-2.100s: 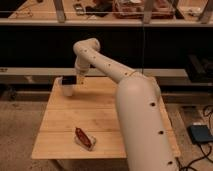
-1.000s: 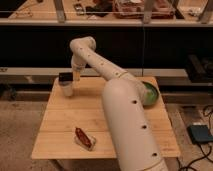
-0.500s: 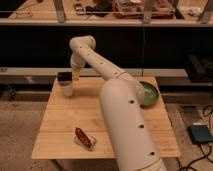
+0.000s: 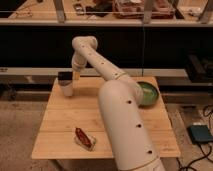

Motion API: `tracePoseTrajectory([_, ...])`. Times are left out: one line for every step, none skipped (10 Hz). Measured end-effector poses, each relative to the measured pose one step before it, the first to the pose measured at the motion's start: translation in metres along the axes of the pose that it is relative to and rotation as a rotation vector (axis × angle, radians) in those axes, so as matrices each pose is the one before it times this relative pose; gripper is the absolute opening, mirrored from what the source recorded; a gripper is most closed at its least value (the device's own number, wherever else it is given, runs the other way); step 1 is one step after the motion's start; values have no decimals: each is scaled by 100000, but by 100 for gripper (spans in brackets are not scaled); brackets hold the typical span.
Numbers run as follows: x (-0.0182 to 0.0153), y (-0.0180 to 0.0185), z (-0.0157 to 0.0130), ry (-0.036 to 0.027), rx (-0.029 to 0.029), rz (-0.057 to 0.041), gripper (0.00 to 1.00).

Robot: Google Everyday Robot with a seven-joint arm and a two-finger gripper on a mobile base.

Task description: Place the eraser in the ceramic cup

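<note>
since the earliest frame the arm has swung left, carrying the gripper [image 4: 70, 76] from just right of the ceramic cup [image 4: 67, 89] to directly above it. gripper sits at the table's far-left corner, about ten o'clock from centre. a black block, judged to be the eraser [image 4: 65, 76], shows at the cup's mouth; whether the claw is clamped on it or already apart cannot be told. step in hand: the drop into the cup. next move calls for a straight lift clear of the rim. green bowl [image 4: 148, 93] lies at three o'clock, red-brown packet [image 4: 84, 138] at seven o'clock on the wooden table [image 4: 60, 125] (neither obstructs).
</note>
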Motion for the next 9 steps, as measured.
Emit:
tracePoseTrajectory([-73, -80, 24, -227, -404, -184, 80])
tracePoseTrajectory([-146, -80, 79, -91, -434, -348, 80])
tracePoseTrajectory([-75, -43, -2, -71, -229, -311, 80])
tracePoseTrajectory([46, -64, -39, -18, -86, -275, 80])
tracePoseTrajectory([21, -163, -122, -57, 452, -733, 80])
tracePoseTrajectory([86, -9, -21, 20, 57, 2, 80])
tracePoseTrajectory([-24, -11, -13, -10, 30, -24, 80])
tracePoseTrajectory([-27, 14, 45, 2, -51, -27, 80])
tracePoseTrajectory([-44, -3, 6, -13, -2, -52, 80])
